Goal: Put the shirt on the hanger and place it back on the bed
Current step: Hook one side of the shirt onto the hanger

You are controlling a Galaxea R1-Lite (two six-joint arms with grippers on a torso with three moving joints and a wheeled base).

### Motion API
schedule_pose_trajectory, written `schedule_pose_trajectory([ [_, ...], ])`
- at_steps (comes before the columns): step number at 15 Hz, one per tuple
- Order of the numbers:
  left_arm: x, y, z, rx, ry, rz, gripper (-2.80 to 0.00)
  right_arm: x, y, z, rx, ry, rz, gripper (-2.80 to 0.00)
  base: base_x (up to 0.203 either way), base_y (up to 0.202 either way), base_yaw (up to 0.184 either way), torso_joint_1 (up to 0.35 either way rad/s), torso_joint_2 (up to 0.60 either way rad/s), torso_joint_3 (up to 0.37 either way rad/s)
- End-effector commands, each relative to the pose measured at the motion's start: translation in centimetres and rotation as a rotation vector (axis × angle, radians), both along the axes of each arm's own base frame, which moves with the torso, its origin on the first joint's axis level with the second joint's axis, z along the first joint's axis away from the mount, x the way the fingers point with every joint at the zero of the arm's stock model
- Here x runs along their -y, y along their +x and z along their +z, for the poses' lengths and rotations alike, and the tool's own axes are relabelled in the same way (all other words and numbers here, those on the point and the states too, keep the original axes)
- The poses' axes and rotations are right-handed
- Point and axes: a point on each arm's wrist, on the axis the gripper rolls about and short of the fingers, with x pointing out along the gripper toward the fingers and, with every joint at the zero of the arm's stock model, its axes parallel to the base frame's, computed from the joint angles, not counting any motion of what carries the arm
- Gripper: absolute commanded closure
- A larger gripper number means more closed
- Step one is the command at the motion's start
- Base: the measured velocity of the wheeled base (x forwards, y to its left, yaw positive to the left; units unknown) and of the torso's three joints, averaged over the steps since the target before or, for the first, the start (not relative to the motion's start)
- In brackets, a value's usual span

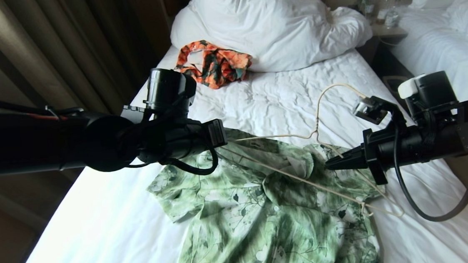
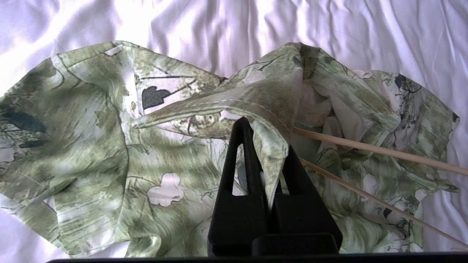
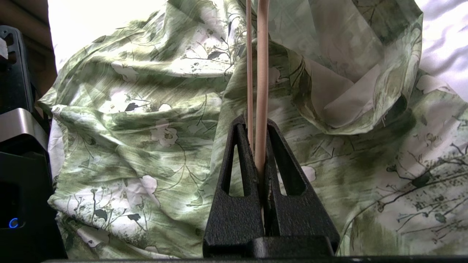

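Shirt [image 1: 265, 212] | green, white floral print | crumpled | hanger [image 1: 304, 176] across it

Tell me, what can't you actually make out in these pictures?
- Head view: the left gripper's tips, and the hanger's end near them, are hidden behind its arm.
- Head view: the shirt's hem is cut off by the lower edge.
- Right wrist view: where the hanger's rods lead past the right gripper runs off the upper edge.
- Head view: items on the nightstand are too small to identify.
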Motion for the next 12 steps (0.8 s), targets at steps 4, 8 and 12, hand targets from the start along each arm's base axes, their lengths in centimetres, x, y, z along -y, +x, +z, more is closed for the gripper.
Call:
schedule_pose_trajectory([
  [4, 2.6, -2.7, 2.2, 0.048, -0.033, -0.104, 0.00, -1.2, 1.5, 0.7, 0.042, -0.003, 0.011, 0.00, 0.000, 0.000, 0.000, 0.000, 0.00, 0.000],
  [8, 4.1, -2.8, 4.2, 0.059, -0.030, -0.150, 0.00, -2.2, 0.5, 2.0, 0.068, 0.007, 0.048, 0.00, 0.000, 0.000, 0.000, 0.000, 0.00, 0.000],
  [12, 5.0, -2.2, 4.2, 0.090, 0.026, -0.190, 0.00, -2.7, -2.9, 3.3, 0.020, -0.007, 0.103, 0.00, 0.000, 0.000, 0.000, 0.000, 0.00, 0.000],
])
